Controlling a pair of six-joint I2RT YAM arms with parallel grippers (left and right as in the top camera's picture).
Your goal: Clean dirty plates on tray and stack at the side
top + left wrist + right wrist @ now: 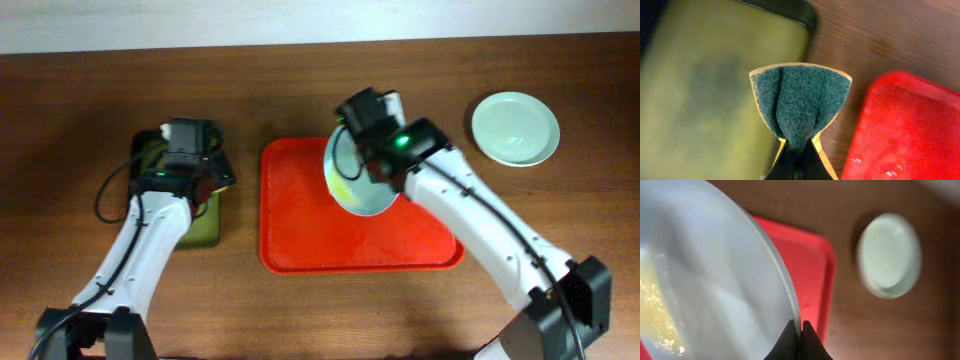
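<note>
Right wrist view shows our right gripper [801, 336] clenched on the rim of the smeared plate [725, 275], both fingers pinching its thin edge at the bottom centre of the frame. Overhead, that plate hangs tilted above the upper right part of the red tray [300, 235], near the middle of the picture. Its yellow smear [657, 305] lies towards the side away from the grip.

We judge the plate stiff, light and smooth. It is likely slick and may pivot in an edge pinch once pressed on. We cannot tell its material, so we treat it as breakable. The rim away from the smear seems the right hold, since it leaves the dirty face open.

Our left gripper [797, 152] is clenched on a green sponge [800, 100], soft and folded by the pinch, above the olive tray [700, 100] at its right edge in the left wrist view.

We see nothing lying in the red tray, though plate and arm hide a part of it. The olive tray's floor looks bare but blurred. A green plate [515, 128] sits alone on the table [80, 120] at upper right overhead, well apart from the red tray. We see no third plate
</note>
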